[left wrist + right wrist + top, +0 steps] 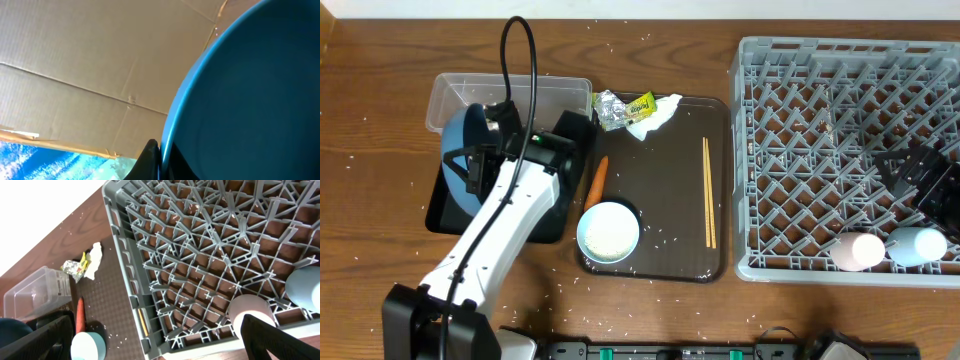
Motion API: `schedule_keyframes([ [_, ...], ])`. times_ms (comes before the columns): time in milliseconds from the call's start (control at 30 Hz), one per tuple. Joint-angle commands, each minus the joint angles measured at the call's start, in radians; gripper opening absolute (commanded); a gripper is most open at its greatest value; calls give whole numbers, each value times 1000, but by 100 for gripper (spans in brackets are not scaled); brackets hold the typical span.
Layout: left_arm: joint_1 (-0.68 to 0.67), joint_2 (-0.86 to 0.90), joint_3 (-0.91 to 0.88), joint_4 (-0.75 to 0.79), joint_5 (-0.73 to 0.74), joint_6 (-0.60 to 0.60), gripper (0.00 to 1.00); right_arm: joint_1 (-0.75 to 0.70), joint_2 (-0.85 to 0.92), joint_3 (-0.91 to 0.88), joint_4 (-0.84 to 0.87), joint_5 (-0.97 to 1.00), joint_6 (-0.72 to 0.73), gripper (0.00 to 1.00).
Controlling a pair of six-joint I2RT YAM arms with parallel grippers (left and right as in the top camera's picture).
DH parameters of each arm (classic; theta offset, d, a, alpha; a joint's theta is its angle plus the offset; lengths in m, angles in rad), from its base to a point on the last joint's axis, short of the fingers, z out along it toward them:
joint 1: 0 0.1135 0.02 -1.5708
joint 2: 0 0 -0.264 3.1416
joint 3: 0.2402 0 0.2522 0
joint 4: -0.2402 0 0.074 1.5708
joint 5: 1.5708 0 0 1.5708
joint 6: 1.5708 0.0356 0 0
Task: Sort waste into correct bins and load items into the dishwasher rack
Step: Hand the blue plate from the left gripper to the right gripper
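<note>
My left gripper (480,168) is shut on the rim of the big dark blue dish (458,150) and holds it tilted on edge over the clear tub (515,88) and black tray (445,218). In the left wrist view the fingers (160,161) pinch the dish rim (250,90). The carrot (597,180), the white bowl of rice (608,232) and the chopsticks (709,190) lie on the brown serving tray (670,150). Foil and yellow wrapper (620,105) and tissue (658,113) sit at its back edge. The pink cup (860,250) and light blue cup (917,243) lie in the rack (800,130). My right gripper (160,350) is open and empty above the rack. The brown food lump is out of view.
Rice grains are scattered over the wooden table and on the serving tray near the bowl (87,345). The right arm (920,175) hangs over the rack's right side. A cable loops above the left arm. Cardboard fills the left wrist view's background.
</note>
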Motion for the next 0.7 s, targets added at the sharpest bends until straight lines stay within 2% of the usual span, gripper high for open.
schedule_keyframes([
  [0, -2, -7, -12, -13, -105, 2, 6, 10, 0, -3, 0, 3, -3, 99],
  [267, 15, -13, -10, -6, -31, 5, 6, 10, 0, -3, -3, 3, -3, 99],
  [467, 12, -108, 45, 40, 144, -2, 6, 22, 0, -3, -2, -11, -6, 99],
  [567, -12, -186, 98, 97, 308, 37, 6, 64, 0, -3, 10, -85, -68, 99],
  [667, -63, -275, 155, 199, 642, 130, 6, 132, 0, -3, 19, -135, -90, 99],
])
